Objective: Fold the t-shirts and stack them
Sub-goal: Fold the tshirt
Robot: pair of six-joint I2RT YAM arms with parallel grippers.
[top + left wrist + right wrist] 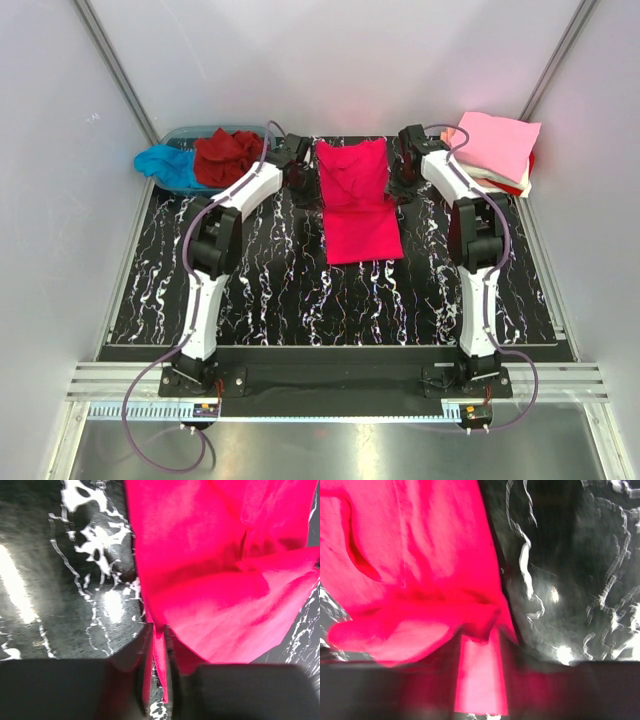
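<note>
A bright pinkish-red t-shirt (356,198) lies folded into a long strip in the middle of the black marbled table (260,290), its far half raised and creased. My left gripper (296,160) is opening on the shirt's far left edge; the cloth (215,580) runs between the fingers (146,670). My right gripper (408,160) is opening on the far right edge, with red cloth (420,570) between its jaws. A dark red tee (228,156) and a turquoise tee (160,162) lie in the tub at far left.
A clear blue-tinted tub (190,132) stands at the far left corner. A stack of folded shirts, pale pink on top (498,146), sits at the far right against the wall. White walls enclose the table on three sides.
</note>
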